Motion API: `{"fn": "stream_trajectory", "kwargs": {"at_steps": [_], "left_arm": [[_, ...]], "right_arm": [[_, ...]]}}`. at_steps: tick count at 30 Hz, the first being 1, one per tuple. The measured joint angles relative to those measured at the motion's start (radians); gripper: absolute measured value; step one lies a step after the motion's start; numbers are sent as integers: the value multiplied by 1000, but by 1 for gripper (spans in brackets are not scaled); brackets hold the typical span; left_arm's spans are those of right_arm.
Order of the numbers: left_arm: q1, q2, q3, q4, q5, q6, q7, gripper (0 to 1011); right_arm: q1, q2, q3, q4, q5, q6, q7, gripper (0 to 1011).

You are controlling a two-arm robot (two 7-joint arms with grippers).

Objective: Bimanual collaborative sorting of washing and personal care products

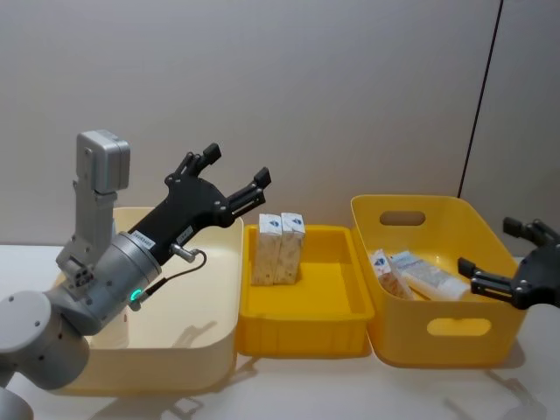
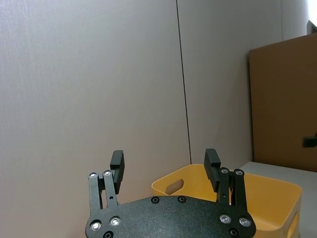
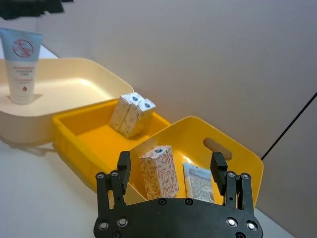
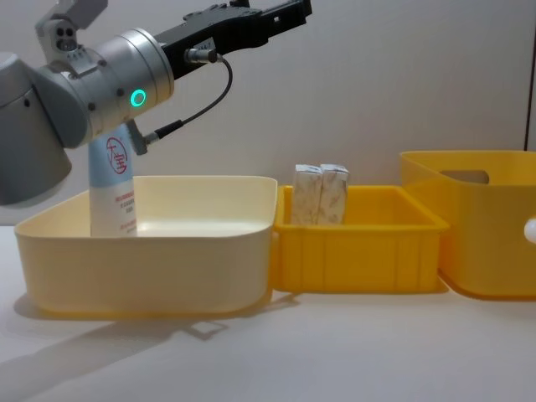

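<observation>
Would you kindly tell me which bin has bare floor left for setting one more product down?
Cream bin: bare beside the upright tube. Middle tray: free in front of two cartons. Handled yellow bin has bare floor too.

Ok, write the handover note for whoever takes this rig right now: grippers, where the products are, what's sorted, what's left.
Left gripper: open, empty, raised above the cream bin.
Right gripper: open, empty, at the deep yellow bin.
Done: one blue tube upright in the cream bin; two cartons upright in the shallow yellow tray.
Left: a carton and other packs in the deep bin.
</observation>
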Motion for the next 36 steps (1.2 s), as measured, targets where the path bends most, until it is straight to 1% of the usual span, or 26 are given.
{"fn": "stream_trajectory", "kwargs": {"at_steps": [2, 3, 5, 6, 9, 11, 13, 16, 17, 18, 22, 23, 26, 29, 36], "left_arm": [[0, 0, 0, 0, 0, 0, 0, 1003], [0, 0, 0, 0, 0, 0, 0, 1003], [0, 0, 0, 0, 0, 0, 0, 1003], [0, 0, 0, 0, 0, 0, 0, 1003], [0, 0, 0, 0, 0, 0, 0, 1003], [0, 0, 0, 0, 0, 0, 0, 1003], [0, 0, 0, 0, 0, 0, 0, 1003], [0, 0, 0, 0, 0, 0, 0, 1003], [0, 0, 0, 0, 0, 0, 0, 1003], [0, 0, 0, 0, 0, 0, 0, 1003], [0, 0, 0, 0, 0, 0, 0, 1003], [0, 0, 0, 0, 0, 0, 0, 1003], [0, 0, 0, 0, 0, 0, 0, 1003], [0, 0, 0, 0, 0, 0, 0, 1003], [0, 0, 0, 0, 0, 0, 0, 1003]], "right_arm": [[-55, 2, 36, -35, 24, -54, 6, 1001], [-55, 2, 36, -35, 24, -54, 6, 1001], [-96, 3, 61, -61, 41, -91, 8, 1001], [-96, 3, 61, -61, 41, -91, 8, 1001], [-121, 7, 74, -79, 49, -111, 6, 1001], [-122, 8, 73, -82, 49, -110, 0, 1001], [-119, 9, 69, -83, 47, -106, -7, 1001], [-91, 8, 41, -80, 27, -80, -32, 1001], [-91, 8, 41, -80, 27, -80, -32, 1001], [-79, 7, 29, -77, 17, -67, -44, 1001], [-49, 4, 0, -70, -4, -38, -66, 1001], [-49, 4, 0, -70, -4, -38, -66, 1001], [-31, 2, -18, -66, -16, -22, -81, 1001], [-20, 1, -28, -63, -24, -12, -90, 1001], [-3, -1, -45, -59, -36, 4, -103, 1001]]}}
